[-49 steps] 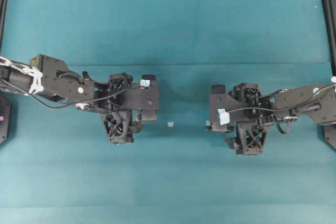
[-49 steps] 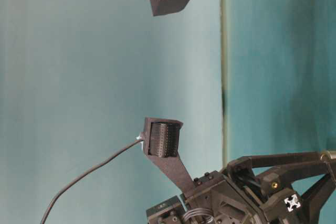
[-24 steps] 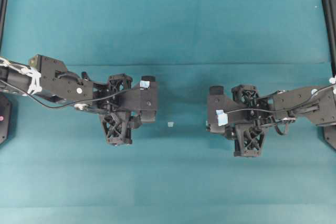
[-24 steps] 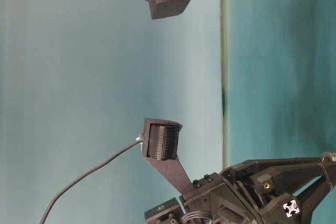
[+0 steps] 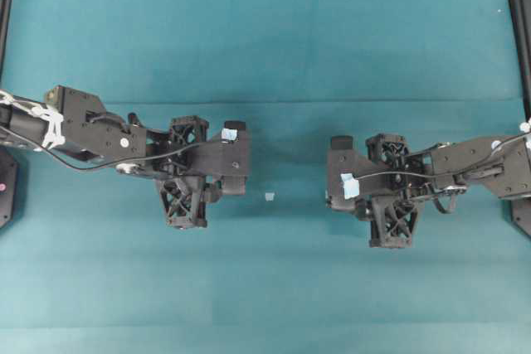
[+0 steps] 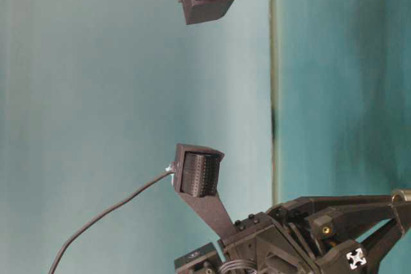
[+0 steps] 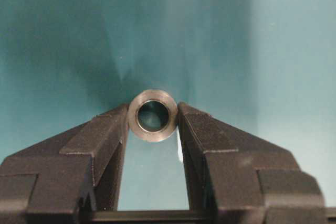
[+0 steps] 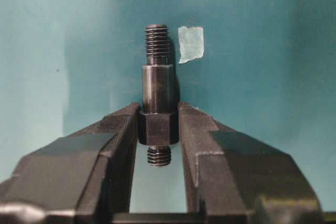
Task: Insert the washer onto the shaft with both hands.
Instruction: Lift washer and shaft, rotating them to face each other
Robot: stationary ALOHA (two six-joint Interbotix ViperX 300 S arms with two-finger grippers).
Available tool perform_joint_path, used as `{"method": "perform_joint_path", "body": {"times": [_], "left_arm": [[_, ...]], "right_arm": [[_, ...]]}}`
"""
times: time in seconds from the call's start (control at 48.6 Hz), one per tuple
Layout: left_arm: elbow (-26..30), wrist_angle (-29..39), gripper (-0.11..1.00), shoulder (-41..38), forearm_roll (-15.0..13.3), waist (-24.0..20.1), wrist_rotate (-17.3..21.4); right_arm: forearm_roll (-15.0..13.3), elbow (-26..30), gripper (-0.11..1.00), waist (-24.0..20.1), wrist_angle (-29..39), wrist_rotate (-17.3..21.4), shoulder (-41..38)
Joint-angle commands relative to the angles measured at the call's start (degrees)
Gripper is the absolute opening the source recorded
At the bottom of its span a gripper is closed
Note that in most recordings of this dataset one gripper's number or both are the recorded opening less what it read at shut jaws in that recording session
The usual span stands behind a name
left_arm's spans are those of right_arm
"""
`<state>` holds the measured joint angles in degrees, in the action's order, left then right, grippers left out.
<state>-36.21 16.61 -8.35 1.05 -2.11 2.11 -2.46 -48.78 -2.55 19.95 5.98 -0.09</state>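
Left gripper: its two pointed fingers are pinching the washer at the tips, partly closed, the ring's hole facing the wrist camera. Right gripper: its fingers are clamping the shaft by its hexagonal collar, nearly closed, the threaded end pointing away beyond the tips. A pale blue tape bit is lying on the teal table just beside that end. Overhead, the two grippers are facing each other, well apart, with the tape between them.
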Motion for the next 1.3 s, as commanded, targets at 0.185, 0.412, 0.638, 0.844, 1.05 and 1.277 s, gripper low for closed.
{"method": "perform_joint_path", "body": {"times": [0.185, 0.412, 0.638, 0.844, 1.05, 1.277], "left_arm": [[-0.3, -2.0, 0.36, 4.9, 0.2, 0.0, 0.2], [-4.0, -9.4, 0.36, 8.4, 0.2, 0.4, -0.6], [-8.5, -22.7, 0.36, 10.9, 0.2, 1.2, -2.2], [-11.2, -34.4, 0.36, 12.0, 0.2, 1.2, -7.2], [-11.9, -39.6, 0.36, 11.8, 0.2, 1.5, -9.8], [-11.3, -40.3, 0.36, 11.6, 0.2, 2.2, -9.8]], "right_arm": [[1.1, -0.2, 0.0, 0.7, -5.8, 0.6, 1.6], [4.4, -2.5, 0.0, 0.6, -12.0, 0.7, 4.3], [4.7, -5.9, 0.0, 0.4, -20.0, 0.9, 7.2], [4.7, -8.2, 0.0, 0.1, -27.2, 3.1, 8.6], [4.7, -9.4, 0.0, 0.0, -31.7, 4.0, 9.3], [4.7, -9.4, 0.0, -0.1, -33.8, 4.0, 9.3]]}}
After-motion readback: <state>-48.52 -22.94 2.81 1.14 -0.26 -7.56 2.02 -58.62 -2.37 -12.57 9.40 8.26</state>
